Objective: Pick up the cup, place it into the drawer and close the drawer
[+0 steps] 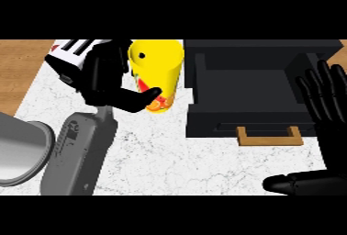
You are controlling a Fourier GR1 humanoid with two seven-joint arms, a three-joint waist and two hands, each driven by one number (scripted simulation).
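Note:
The cup (160,64) is tall and yellow with a fruit pattern near its base, left of the drawer. My left hand (105,75) is pressed to the cup's left side, with its thumb (139,98) curled across the lower front and its fingers partly hidden behind the cup. The black drawer (203,82) stands pulled open at the upper right, its inside dark and its wooden handle (269,137) facing me. At the right edge my right hand (328,119) rests open, fingers up, over the drawer's right side, with its thumb (298,183) low.
A white object with black stripes (68,49) lies behind my left hand at the top left. A grey rounded object (20,151) sits at the left edge. White marble counter (190,165) spreads in front of the drawer; wood (20,69) shows beyond the counter's left edge.

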